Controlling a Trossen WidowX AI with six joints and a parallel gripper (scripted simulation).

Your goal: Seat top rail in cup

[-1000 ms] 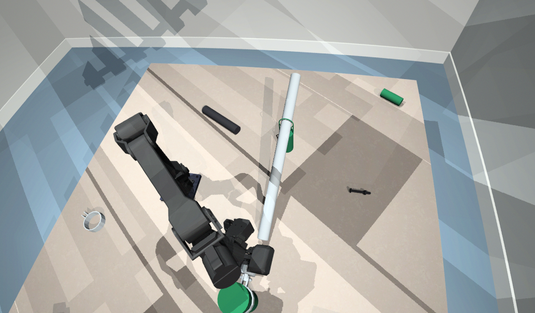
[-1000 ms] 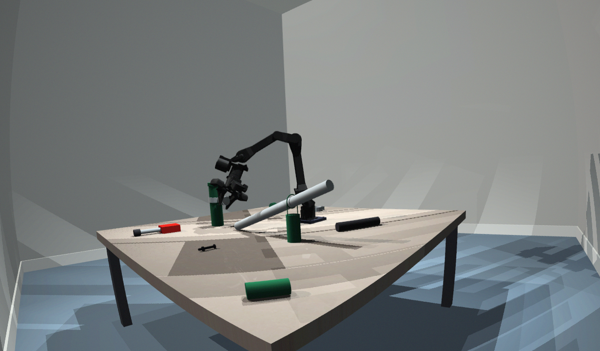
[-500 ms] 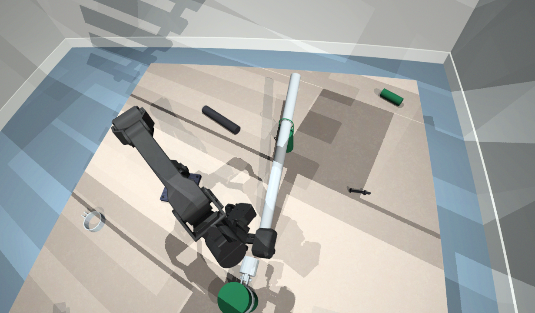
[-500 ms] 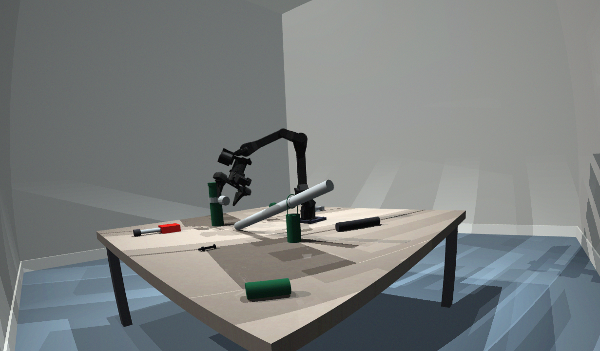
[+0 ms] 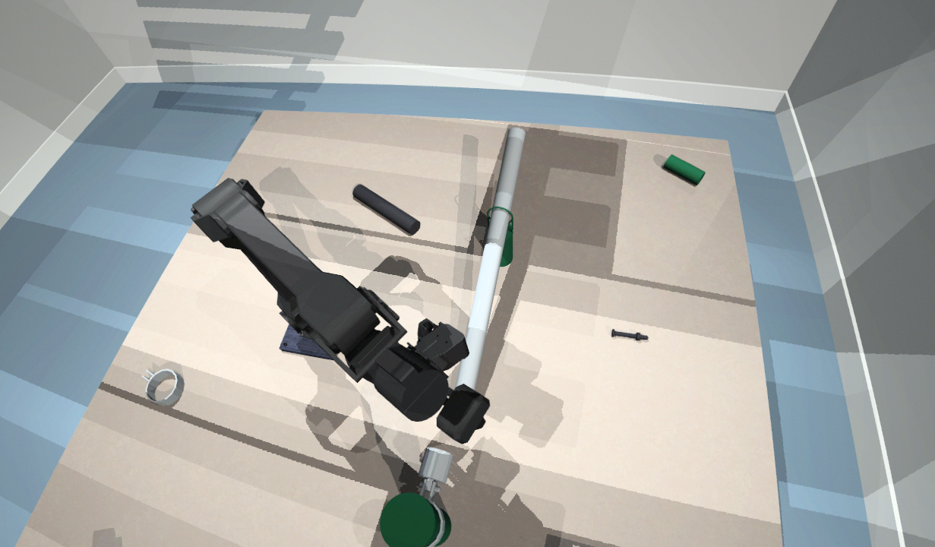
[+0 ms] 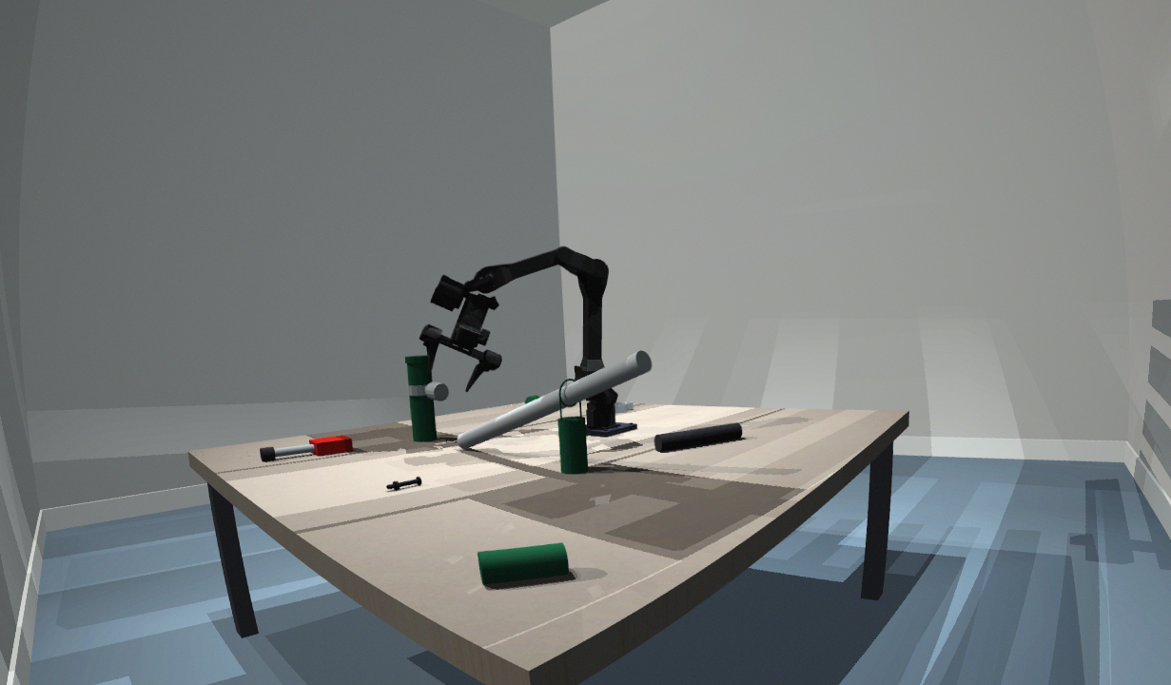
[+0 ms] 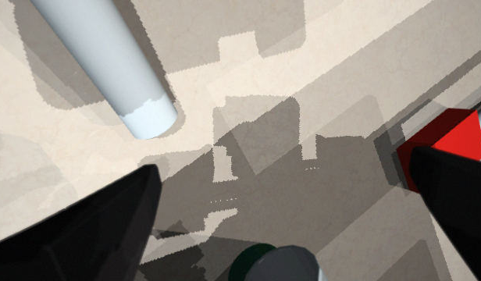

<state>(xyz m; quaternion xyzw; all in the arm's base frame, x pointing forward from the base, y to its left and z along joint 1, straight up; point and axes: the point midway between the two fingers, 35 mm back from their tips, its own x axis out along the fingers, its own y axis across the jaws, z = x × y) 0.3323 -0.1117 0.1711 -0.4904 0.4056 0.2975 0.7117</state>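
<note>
Hand (image 6: 455, 362) hangs wide open above the pale wooden surface (image 6: 742, 477), with open room under it. Hemming it in: tall green post (image 6: 419, 408) with grey cup (image 6: 436, 391) on one side, slanted grey rail's (image 6: 555, 399) low end on the other.
</note>
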